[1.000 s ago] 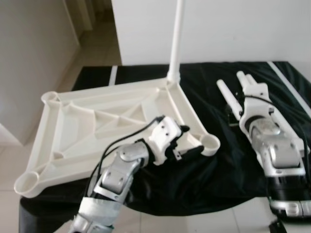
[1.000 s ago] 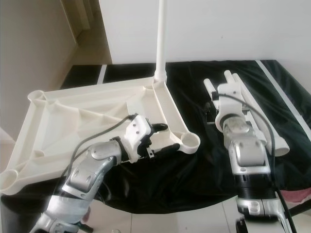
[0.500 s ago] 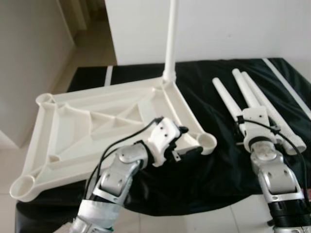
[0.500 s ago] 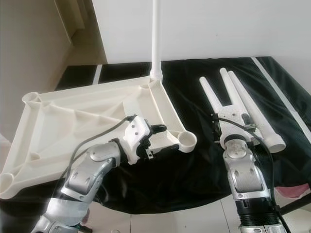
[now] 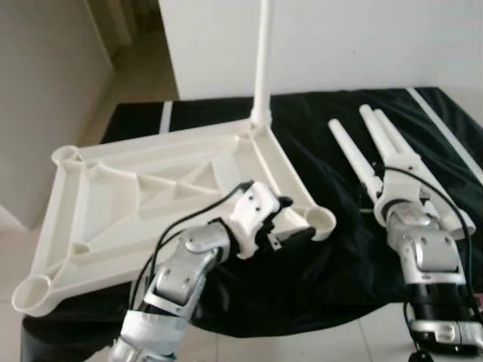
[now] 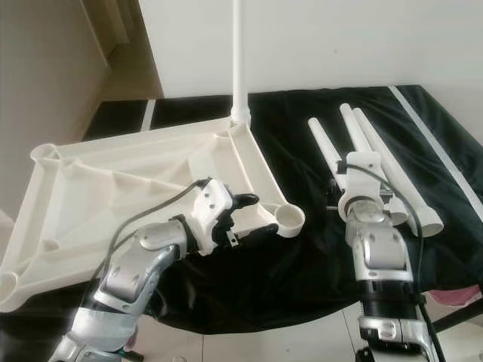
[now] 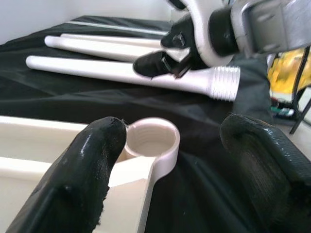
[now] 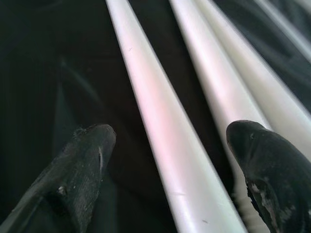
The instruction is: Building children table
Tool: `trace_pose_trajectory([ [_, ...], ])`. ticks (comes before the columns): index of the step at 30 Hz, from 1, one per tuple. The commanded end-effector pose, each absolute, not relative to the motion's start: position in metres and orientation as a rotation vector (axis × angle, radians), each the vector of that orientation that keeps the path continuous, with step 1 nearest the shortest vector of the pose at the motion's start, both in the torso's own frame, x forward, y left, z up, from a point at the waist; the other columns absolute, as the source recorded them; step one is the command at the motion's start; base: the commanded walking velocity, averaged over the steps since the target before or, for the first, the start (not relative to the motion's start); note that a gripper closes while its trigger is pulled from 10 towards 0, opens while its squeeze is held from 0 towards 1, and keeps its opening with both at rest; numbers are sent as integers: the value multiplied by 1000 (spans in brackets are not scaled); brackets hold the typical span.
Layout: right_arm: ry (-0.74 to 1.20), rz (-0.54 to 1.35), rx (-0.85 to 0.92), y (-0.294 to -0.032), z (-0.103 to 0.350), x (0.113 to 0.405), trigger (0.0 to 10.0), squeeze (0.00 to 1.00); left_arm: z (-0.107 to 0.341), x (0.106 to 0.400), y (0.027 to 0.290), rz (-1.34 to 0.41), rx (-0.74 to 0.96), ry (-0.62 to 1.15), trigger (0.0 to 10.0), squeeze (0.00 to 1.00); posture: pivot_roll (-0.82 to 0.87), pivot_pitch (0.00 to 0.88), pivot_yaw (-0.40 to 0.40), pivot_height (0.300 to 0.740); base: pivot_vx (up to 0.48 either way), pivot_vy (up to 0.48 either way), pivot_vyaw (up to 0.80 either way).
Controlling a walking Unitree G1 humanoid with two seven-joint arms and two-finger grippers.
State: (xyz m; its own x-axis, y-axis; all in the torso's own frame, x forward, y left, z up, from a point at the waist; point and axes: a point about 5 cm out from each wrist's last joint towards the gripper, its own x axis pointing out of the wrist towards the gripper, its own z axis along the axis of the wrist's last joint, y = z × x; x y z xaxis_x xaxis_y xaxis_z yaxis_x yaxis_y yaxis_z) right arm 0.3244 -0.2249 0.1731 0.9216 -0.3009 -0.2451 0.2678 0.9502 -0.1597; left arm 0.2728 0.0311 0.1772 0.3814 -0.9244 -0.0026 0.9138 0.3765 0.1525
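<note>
The white plastic tabletop (image 5: 151, 196) lies upside down on a black cloth. One white leg (image 5: 262, 60) stands upright in its far corner. My left gripper (image 7: 177, 133) is open at the near right corner, its fingers on either side of the empty threaded socket (image 5: 321, 220). Three loose white legs (image 6: 355, 136) lie side by side on the cloth to the right. My right gripper (image 8: 170, 133) is open and hovers low over them, its fingers straddling the leftmost leg (image 8: 146, 97), whose threaded end (image 7: 223, 83) points toward me.
The black cloth (image 5: 332, 271) hangs over the near edge. A white wall (image 5: 362, 45) stands close behind, with a hallway opening at the back left. Pale floor (image 5: 15, 249) lies to the left. Something pink (image 6: 460, 302) sits low on the right.
My right arm drew back toward me half a second ago and has moved forward again over the loose legs. My left gripper has stayed at the corner socket. The camera shifted slightly.
</note>
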Motion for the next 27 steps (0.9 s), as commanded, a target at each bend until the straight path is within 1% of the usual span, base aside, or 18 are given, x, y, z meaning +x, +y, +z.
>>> trace_pose_trajectory([
  [1,306,-284,-84,-226,170,326,10000,0,178,269,30,-1187,109,-82,10000,0,-52,74,26,740,0,0,0],
  [2,321,-293,-64,-229,172,329,10000,0,181,265,29,-1211,90,-88,10000,0,-49,76,23,740,0,0,0],
  [7,398,-293,-35,-235,174,334,10000,0,183,263,27,-1216,69,-91,10000,0,-42,77,14,740,0,0,0],
  [12,454,-299,-33,-241,174,338,10000,0,184,261,27,-1211,58,-93,10000,0,-44,76,6,740,0,0,0],
  [18,577,-288,-60,-251,173,341,10000,0,183,258,25,-1205,49,-84,10000,0,-47,74,0,740,0,0,0],
  [20,588,-290,-57,-252,173,342,10000,0,183,258,25,-1205,49,-83,10000,0,-47,74,0,740,0,0,0],
  [24,685,-247,-23,-251,164,340,10000,0,184,260,28,-1195,50,-78,10000,0,-50,73,1,740,0,0,0],
  [26,685,-247,-23,-251,164,340,10000,0,184,260,28,-1195,50,-78,10000,0,-50,73,1,740,0,0,0],
  [27,718,-231,16,-250,161,340,10000,0,184,261,28,-1193,50,-78,10000,0,-50,75,2,740,0,0,0],
])
